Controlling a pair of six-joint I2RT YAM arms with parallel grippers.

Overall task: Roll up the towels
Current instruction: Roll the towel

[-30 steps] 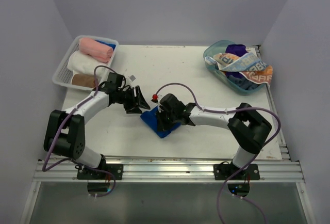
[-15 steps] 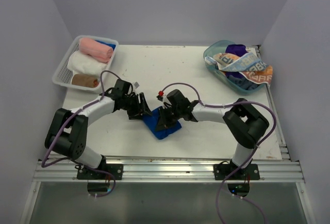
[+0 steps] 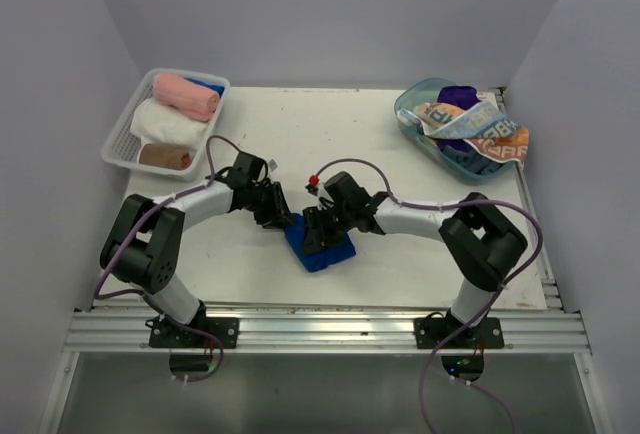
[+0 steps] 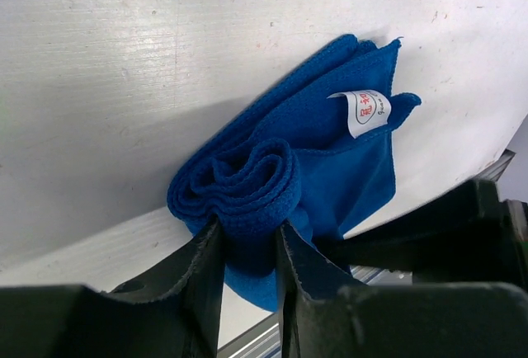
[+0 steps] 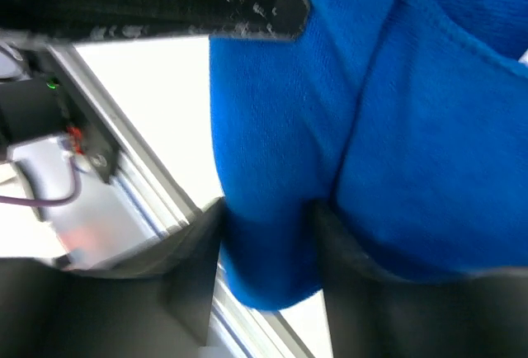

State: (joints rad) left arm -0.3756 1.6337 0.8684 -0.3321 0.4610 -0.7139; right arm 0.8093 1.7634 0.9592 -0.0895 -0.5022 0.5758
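A royal blue towel (image 3: 328,252) lies partly rolled at the table's middle front. It also shows in the left wrist view (image 4: 305,152), with a white label, and in the right wrist view (image 5: 363,127). My left gripper (image 3: 283,220) is shut on the towel's rolled left end (image 4: 252,185). My right gripper (image 3: 316,232) is partly open around a fold of the same towel (image 5: 268,242). The two grippers sit close together over the towel. Other towels, among them the printed one (image 3: 487,132) and a purple one (image 3: 458,95), lie in the teal tub (image 3: 415,122).
A white mesh basket (image 3: 125,124) at the back left holds pink (image 3: 185,96), white (image 3: 165,122) and brown (image 3: 163,157) rolled towels. The teal tub stands at the back right. The metal rail (image 3: 330,329) runs along the table's near edge.
The right gripper has opened, and the left one has closed on the blue towel. The left gripper moved down onto its left end. The towel has bunched up and shifted slightly toward the front.
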